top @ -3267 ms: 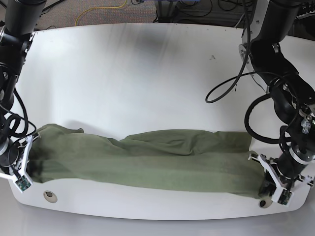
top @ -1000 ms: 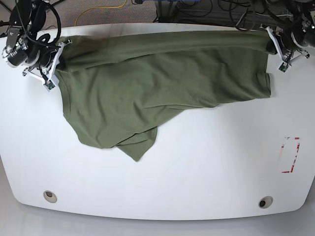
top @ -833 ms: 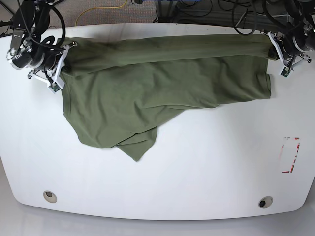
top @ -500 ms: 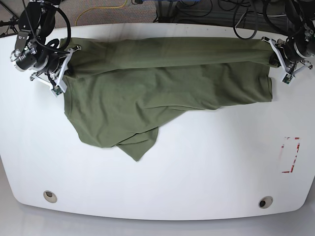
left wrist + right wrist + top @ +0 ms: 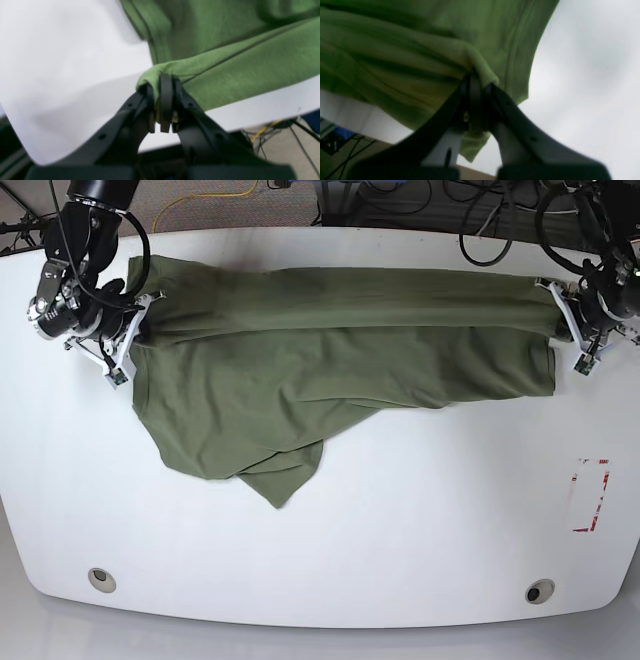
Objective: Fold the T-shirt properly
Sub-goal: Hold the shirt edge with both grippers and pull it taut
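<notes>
The olive-green T-shirt [image 5: 330, 350] lies spread across the far half of the white table [image 5: 400, 520], stretched between my two grippers, with a loose pointed fold hanging toward the front at the left of middle. My left gripper [image 5: 566, 330], at the base view's left, is shut on the shirt's left end; the left wrist view shows its fingers [image 5: 166, 100] pinching a fold of the cloth [image 5: 225, 62]. My right gripper [image 5: 128, 335], at the base view's right, is shut on the right end; its fingers [image 5: 476, 100] clamp bunched fabric [image 5: 407, 50].
A red-marked label [image 5: 590, 495] lies on the table at the right. Two round holes [image 5: 100, 578] [image 5: 540, 591] sit near the front edge. Cables [image 5: 400, 200] lie on the floor behind the table's far edge.
Both grippers have moved toward the front, dragging the shirt's top edge down from the table's far edge. The rest of the shirt lies much as before. Both grips are unchanged.
</notes>
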Robot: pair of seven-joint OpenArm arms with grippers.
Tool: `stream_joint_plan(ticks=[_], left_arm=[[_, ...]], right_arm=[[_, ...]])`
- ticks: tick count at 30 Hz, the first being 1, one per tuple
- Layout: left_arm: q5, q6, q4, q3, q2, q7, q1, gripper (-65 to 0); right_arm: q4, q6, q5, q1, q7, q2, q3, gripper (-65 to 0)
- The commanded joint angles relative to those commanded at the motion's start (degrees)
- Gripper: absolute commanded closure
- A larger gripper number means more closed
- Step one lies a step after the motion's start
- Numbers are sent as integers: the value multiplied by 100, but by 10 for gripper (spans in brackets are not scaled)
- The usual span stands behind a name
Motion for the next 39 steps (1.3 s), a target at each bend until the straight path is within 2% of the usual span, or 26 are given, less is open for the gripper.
stream_joint_plan(ticks=[2,4,5,7,8,9,11,12,13,15,22,25,28,30,33,35,38,39], left_arm=[[0,0,0,62,0,0,-18,-11],[0,0,0,105,0,0,-70,-60],[0,0,0,105,0,0,-88,-114],[0,0,0,97,0,0,-97,-174],[9,0,0,88,-9,0,-105,-224],[9,0,0,88,-18,0,-105,-249],[62,0,0,114,-105,-18,-114,-317],[79,0,0,123,-114,-18,-114,-331],[167,0,0,123,-123,-18,-132,-361],[246,0,0,123,-123,-18,-211,-374],[343,0,0,105,-141,18,-800,-376],[352,0,0,79,-132,18,-949,-376],[325,0,9,105,-114,18,-958,-374],[316,0,35,114,-44,35,-703,-372],[316,0,44,79,114,44,-431,-368],[334,0,26,79,185,35,-281,-336],[378,0,9,79,352,18,-35,-249],[387,0,0,70,404,9,97,-211]], right_arm=[[-9,0,0,26,0,0,0,-27],[-18,0,-9,88,0,0,0,-84],[-18,0,-26,141,0,0,0,-157],[-18,0,-44,158,0,0,0,-249],[-18,0,-53,176,0,0,9,-331],[-18,0,-53,185,0,0,18,-373],[0,0,-35,193,0,18,35,-496],[9,0,-18,193,0,18,35,-517],[26,0,-9,193,0,26,35,-569],[158,0,0,193,0,35,53,-610],[747,0,53,97,0,-53,62,-620],[774,0,484,-62,0,-141,141,-620],[765,0,1152,-185,0,-176,352,-618],[765,0,1732,-457,0,-176,413,-618],[765,0,2189,-730,0,-149,431,-617],[765,0,2268,-879,0,-141,431,-602],[765,0,2277,-1143,0,-158,545,-520],[756,0,2259,-1266,0,-176,651,-474]])
